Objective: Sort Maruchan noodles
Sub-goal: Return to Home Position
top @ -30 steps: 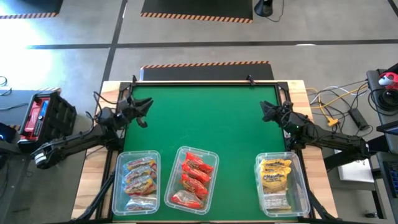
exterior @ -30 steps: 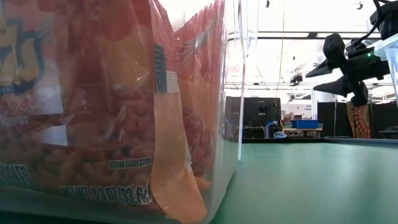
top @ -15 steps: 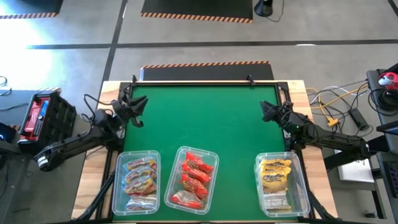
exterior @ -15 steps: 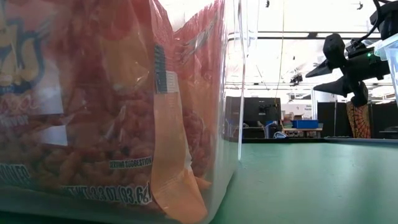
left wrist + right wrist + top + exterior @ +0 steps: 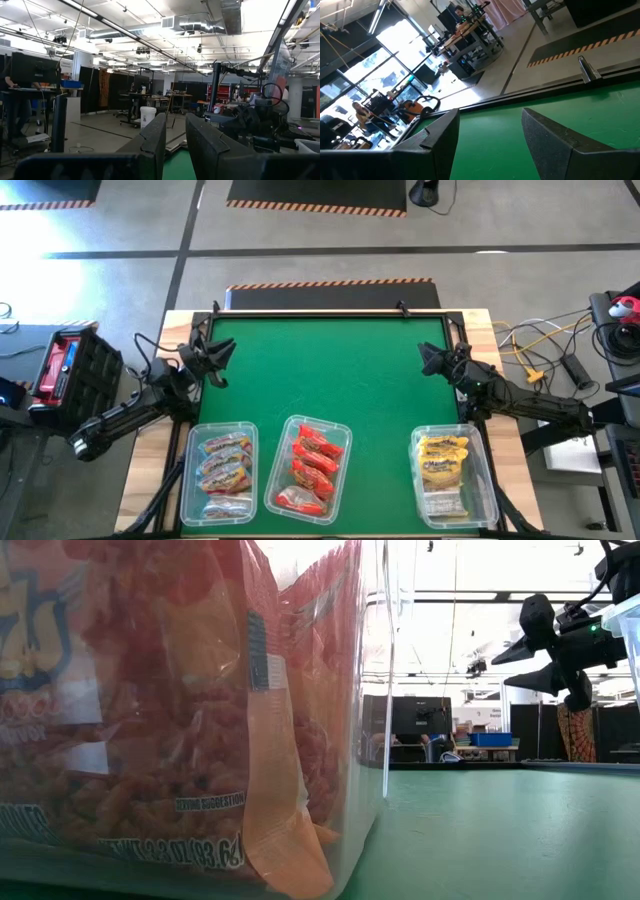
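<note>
The left gripper (image 5: 218, 358), fingers a narrow slit apart and empty, hangs at the green mat's (image 5: 330, 370) left edge, the Maruchan noodles (image 5: 224, 464) lie sorted in the left bin (image 5: 190, 472), middle bin (image 5: 271, 480) and right bin (image 5: 489, 480), and the right gripper (image 5: 425, 360), wide open and empty, rides an arm so near that last bin that a low swing might knock it askew.

The green mat (image 5: 330, 370) lies open between the left gripper (image 5: 222, 358) and the right gripper (image 5: 424, 358), while three clear bins (image 5: 220, 426) line its near edge.
</note>
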Motion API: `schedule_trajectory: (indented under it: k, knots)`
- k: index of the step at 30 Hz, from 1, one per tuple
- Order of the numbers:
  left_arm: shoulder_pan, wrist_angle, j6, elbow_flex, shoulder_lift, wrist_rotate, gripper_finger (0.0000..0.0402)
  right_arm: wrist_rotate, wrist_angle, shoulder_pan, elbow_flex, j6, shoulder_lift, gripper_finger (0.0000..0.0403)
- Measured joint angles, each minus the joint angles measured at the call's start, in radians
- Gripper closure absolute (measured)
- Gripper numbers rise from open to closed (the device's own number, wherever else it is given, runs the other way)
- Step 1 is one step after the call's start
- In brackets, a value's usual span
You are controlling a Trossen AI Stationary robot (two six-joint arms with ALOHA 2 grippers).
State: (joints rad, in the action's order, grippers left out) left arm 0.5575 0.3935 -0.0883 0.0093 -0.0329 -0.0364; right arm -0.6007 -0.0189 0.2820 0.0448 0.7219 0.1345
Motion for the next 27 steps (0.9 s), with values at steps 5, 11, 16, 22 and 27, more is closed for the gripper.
schedule_trajectory:
  k: [5,11,16,22,27]
  knots:
    - [0.000,-0.049,0.000,0.000,0.033,0.000,0.0345,0.000,0.000,0.000,0.000,0.000,0.000,0.0200]
    - [0.000,-0.069,0.000,0.000,0.022,0.000,0.0345,0.000,0.000,0.000,0.000,0.000,0.000,0.0199]
    - [0.000,-0.068,0.000,0.000,0.022,0.000,0.0345,0.000,0.000,0.000,0.000,0.000,0.000,0.0200]
    - [0.000,-0.069,0.000,0.003,0.020,0.000,0.0345,0.000,0.000,0.000,0.000,0.000,0.000,0.0199]
    - [0.000,-0.064,0.000,0.009,0.020,0.000,0.0345,0.000,0.000,0.000,0.000,0.000,0.000,0.0200]
